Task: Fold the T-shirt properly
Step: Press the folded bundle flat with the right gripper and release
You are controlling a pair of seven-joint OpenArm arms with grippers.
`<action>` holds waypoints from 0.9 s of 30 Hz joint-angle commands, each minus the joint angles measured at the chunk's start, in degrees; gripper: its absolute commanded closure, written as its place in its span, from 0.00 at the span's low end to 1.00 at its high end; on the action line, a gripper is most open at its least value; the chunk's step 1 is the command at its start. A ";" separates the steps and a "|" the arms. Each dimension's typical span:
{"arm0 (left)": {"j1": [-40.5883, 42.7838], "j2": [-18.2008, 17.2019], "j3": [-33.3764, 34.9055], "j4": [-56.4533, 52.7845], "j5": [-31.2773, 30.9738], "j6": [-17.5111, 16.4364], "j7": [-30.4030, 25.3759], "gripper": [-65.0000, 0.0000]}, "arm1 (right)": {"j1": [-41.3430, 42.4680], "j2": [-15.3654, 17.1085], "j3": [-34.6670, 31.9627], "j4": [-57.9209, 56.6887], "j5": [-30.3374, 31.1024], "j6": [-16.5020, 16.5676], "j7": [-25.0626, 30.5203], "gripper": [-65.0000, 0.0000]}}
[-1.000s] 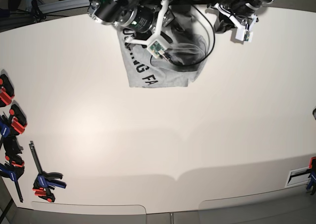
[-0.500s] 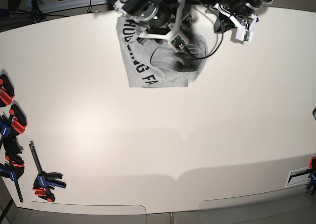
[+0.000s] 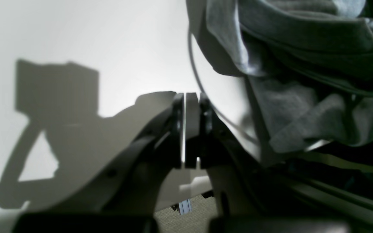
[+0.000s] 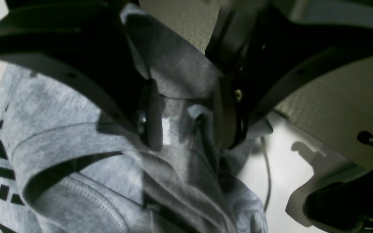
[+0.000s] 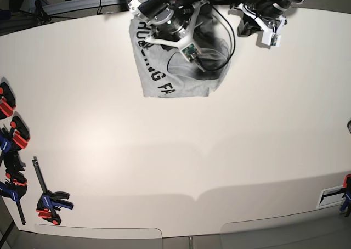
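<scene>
Here, right gripper (image 4: 186, 119) part open over the T-shirt (image 5: 164, 76); left gripper (image 3: 191, 129) closed, empty, beside it.

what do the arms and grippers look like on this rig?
Both arms are black with white bracket frames. The right gripper has dark curved jaws with flat pads; a small green-lit board sits on its white mount, with a black cable looping off. The left gripper has the same black jaws.
</scene>
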 commanded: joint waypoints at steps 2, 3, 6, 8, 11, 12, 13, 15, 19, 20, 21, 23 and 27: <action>0.31 -0.22 -0.22 0.94 -0.72 -0.63 -1.09 1.00 | -0.02 -0.35 -0.17 1.01 0.20 -0.48 1.31 0.62; 0.28 -0.22 -0.22 0.94 -0.72 -0.63 -1.09 1.00 | -0.02 -0.35 -0.17 1.01 0.22 -0.48 1.31 0.62; 0.28 -0.24 -0.22 0.94 -0.72 -0.63 -1.09 1.00 | 0.00 -0.35 -0.17 1.01 0.28 -0.46 1.31 0.65; 0.31 -0.22 -0.22 0.94 -0.72 -0.63 -1.09 1.00 | -0.02 -0.35 -0.17 1.01 0.44 -0.46 1.27 0.75; 0.31 -0.22 -0.22 0.94 -0.74 -0.61 -1.09 1.00 | -0.02 -0.35 -0.17 1.01 0.44 -0.44 1.22 0.95; 0.31 -0.22 -0.22 0.94 -0.74 -0.63 -1.09 1.00 | 0.00 -0.35 -0.17 1.01 0.48 -0.44 1.22 1.00; 0.31 -0.22 -0.22 0.94 -0.74 -0.63 -1.09 1.00 | 0.00 -0.33 -0.17 1.01 0.74 -0.42 1.22 1.00; 0.31 -0.22 -0.22 0.94 -0.74 -0.61 -1.09 1.00 | 0.00 -0.35 -0.17 1.01 1.99 -0.24 1.16 1.00; 0.31 -0.22 -0.22 0.94 -0.72 -0.61 -1.09 1.00 | 0.00 -0.35 -0.70 1.01 2.80 0.96 0.39 1.00; 0.31 -0.22 -0.22 0.94 -0.72 -0.61 -1.07 1.00 | 0.00 -0.35 -1.07 1.01 2.82 0.96 0.39 1.00; 0.31 -0.22 -0.22 0.94 -0.72 -0.61 -1.07 1.00 | 0.00 -0.35 -1.62 1.01 2.80 0.96 0.39 1.00; 0.31 -0.22 -0.22 0.94 -0.72 -0.61 -1.07 1.00 | 0.00 -0.35 -3.41 1.01 2.80 0.96 0.35 1.00; 0.31 -0.24 -0.22 0.94 -0.72 -0.63 -1.07 1.00 | 0.00 -0.35 -9.55 1.03 2.80 0.96 -0.37 1.00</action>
